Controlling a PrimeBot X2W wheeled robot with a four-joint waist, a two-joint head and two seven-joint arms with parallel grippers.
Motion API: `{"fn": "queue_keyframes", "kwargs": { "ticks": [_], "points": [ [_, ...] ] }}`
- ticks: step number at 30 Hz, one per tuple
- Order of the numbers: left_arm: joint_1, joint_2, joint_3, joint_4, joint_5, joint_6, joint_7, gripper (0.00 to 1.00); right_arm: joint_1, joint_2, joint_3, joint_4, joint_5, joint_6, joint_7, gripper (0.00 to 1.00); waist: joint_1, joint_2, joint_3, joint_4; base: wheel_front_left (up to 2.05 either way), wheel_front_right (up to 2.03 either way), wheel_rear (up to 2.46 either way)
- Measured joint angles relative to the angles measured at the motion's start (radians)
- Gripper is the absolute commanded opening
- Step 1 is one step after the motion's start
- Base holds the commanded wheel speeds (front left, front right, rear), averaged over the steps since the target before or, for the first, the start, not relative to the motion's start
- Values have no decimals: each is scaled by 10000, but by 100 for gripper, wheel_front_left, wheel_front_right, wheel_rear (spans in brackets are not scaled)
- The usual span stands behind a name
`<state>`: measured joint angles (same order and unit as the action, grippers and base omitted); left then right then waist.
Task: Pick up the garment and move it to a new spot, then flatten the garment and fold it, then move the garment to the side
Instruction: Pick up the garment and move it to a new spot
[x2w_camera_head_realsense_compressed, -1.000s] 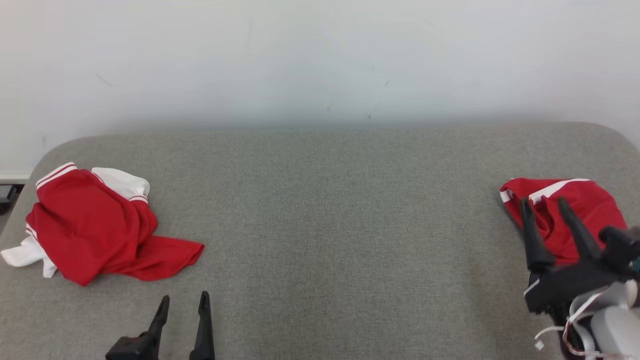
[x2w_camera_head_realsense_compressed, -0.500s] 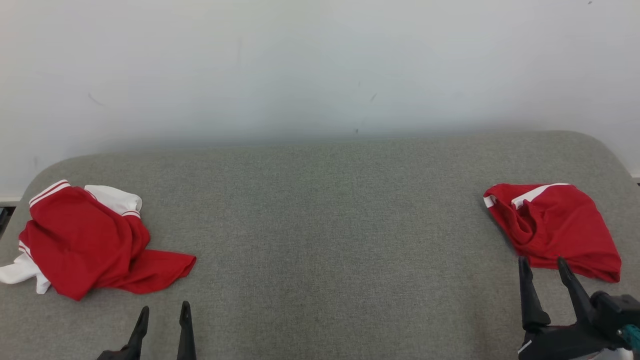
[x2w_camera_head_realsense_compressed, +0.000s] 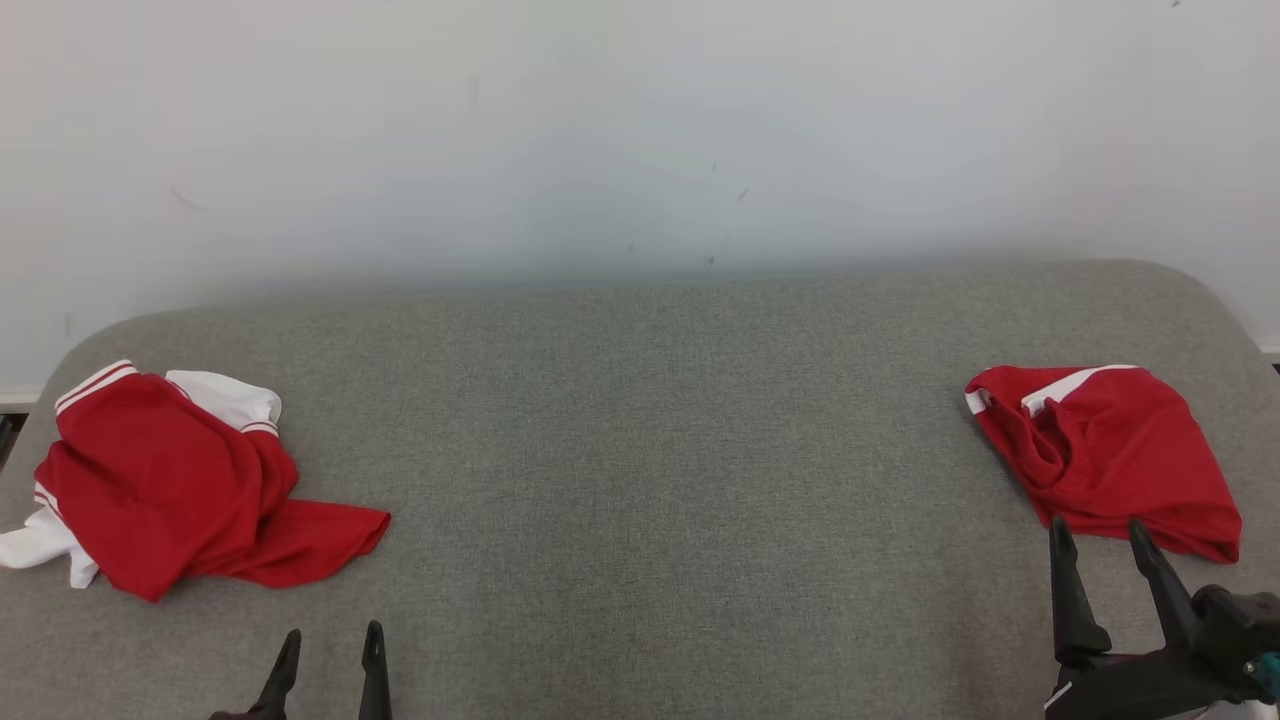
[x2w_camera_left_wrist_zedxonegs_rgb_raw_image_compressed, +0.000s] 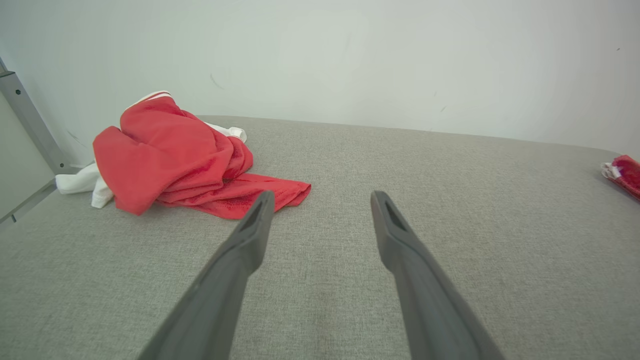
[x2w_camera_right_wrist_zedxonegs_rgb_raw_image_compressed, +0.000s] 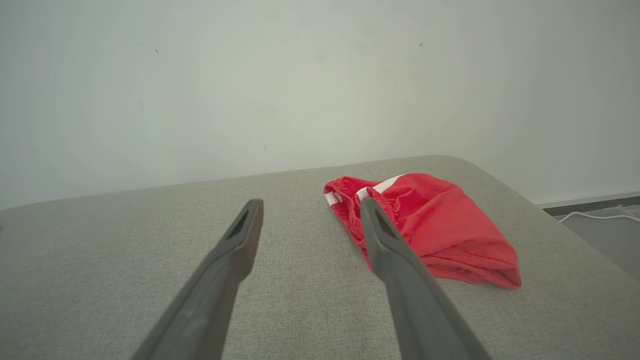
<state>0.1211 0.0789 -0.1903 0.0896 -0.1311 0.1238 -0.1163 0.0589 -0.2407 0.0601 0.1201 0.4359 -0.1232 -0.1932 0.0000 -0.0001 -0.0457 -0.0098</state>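
The crumpled garment (x2w_camera_head_realsense_compressed: 160, 490) lies at the left end of the table (x2w_camera_head_realsense_compressed: 650, 450); a red bundle (x2w_camera_head_realsense_compressed: 1110, 460) sits far right. The left end effector (x2w_camera_head_realsense_compressed: 331, 632) and right end effector (x2w_camera_head_realsense_compressed: 1098, 524) are wide apart, empty. I think pick-up comes next: reach the garment, pinch it.

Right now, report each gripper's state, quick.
Left gripper: open, holding nothing.
Right gripper: open, holding nothing.
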Motion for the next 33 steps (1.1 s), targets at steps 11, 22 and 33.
{"fn": "queue_keyframes", "kwargs": {
  "ticks": [11, 22, 33],
  "points": [
    [-4, 21, 113, -188, 84, 2, 303, 100, 211, 86, -128, -372, -322, -2, 316, 100, 0, 0, 0, 49, 0, 0, 0],
    [-63, 17, 71, -374, 458, 2, 543, 100, 633, 188, -378, -556, -330, -12, 537, 100, 0, 1, 29, 703, 0, 0, 0],
    [136, 13, 711, -757, 650, 4, 692, 100, 447, 337, 98, -389, -372, 0, 936, 100, 0, 1, 11, 2060, 0, 0, 0]
  ]
}}
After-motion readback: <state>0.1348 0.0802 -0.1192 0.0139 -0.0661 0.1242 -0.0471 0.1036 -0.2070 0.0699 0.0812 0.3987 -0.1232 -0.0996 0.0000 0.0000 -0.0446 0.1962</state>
